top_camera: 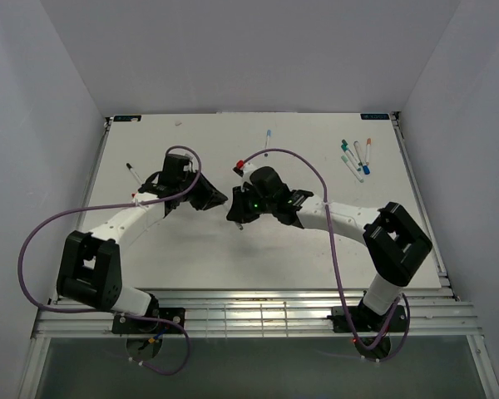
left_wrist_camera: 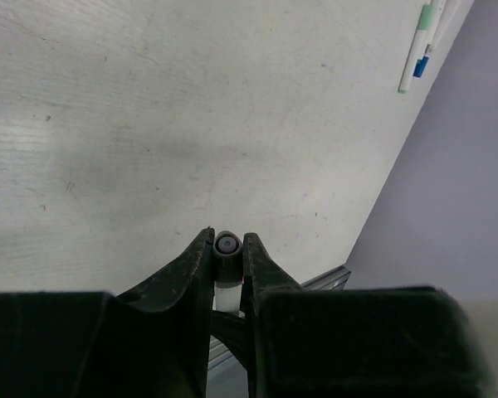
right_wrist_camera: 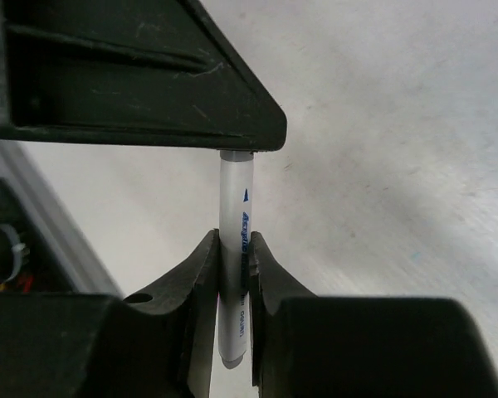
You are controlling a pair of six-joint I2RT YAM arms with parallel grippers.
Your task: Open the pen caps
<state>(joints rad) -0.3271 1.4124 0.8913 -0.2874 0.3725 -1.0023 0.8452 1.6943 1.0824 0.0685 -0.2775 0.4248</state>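
In the middle of the table my two grippers meet tip to tip around one white-barrelled pen. The left gripper [left_wrist_camera: 227, 241] is shut on the pen's grey cap [left_wrist_camera: 227, 246], seen end-on, with a bit of white barrel below it. The right gripper [right_wrist_camera: 235, 249] is shut on the white pen barrel [right_wrist_camera: 235, 203], which bears blue print. The barrel's far end disappears under the left gripper's black finger [right_wrist_camera: 149, 91]. From above, the left gripper [top_camera: 219, 199] and the right gripper [top_camera: 235, 211] nearly touch, and the pen between them is mostly hidden.
Several pens [top_camera: 358, 156] with coloured ends lie at the back right, also seen as pens [left_wrist_camera: 419, 50] in the left wrist view. A blue-tipped pen [top_camera: 268, 137] lies at the back and a black-tipped pen [top_camera: 132, 173] at the left. Purple cables loop over both arms.
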